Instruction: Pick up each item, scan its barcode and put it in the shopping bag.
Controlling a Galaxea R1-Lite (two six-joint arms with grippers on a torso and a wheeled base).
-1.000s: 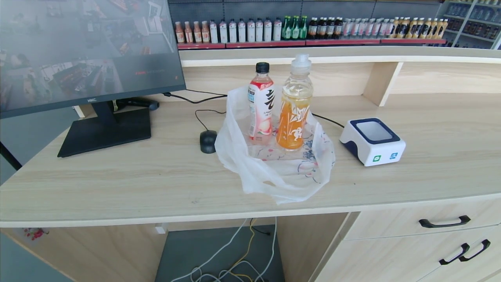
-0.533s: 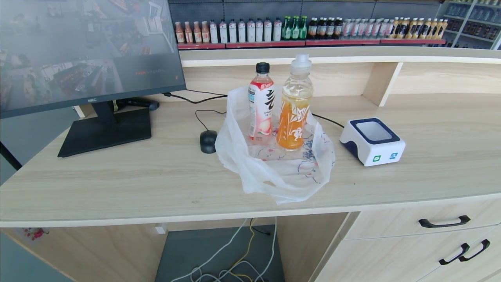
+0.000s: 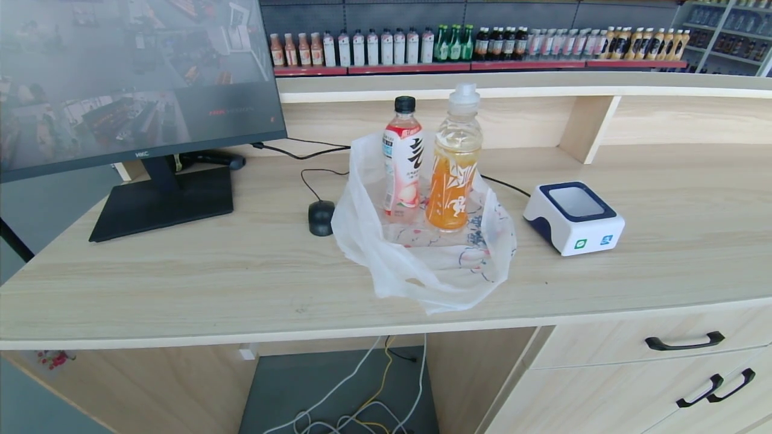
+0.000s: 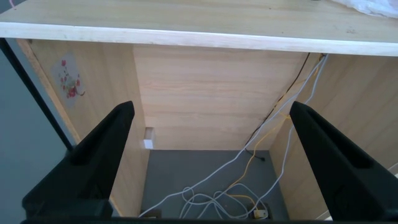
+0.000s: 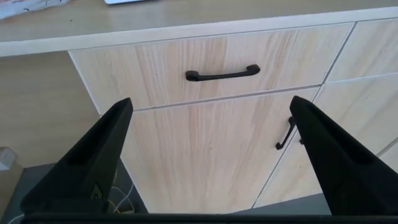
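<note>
Nothing moved: pink bottle (image 3: 402, 169), orange bottle (image 3: 453, 175) upright in shopping bag (image 3: 386, 265), caps up.

Head above counter (image 3: 181, 271); wrists low, toward its front edge.

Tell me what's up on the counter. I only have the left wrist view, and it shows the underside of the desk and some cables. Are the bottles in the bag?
Observer: Yes. In the head view the peach bottle and the orange bottle both stand upright inside the shopping bag.
Operator: Where's the scanner?
Observer: The scanner sits on the counter, close beside the bag on the robot's right.
Operator: And the right tool?
Observer: The right tool is open and holds nothing. It is below the counter edge, facing a drawer handle.
</note>
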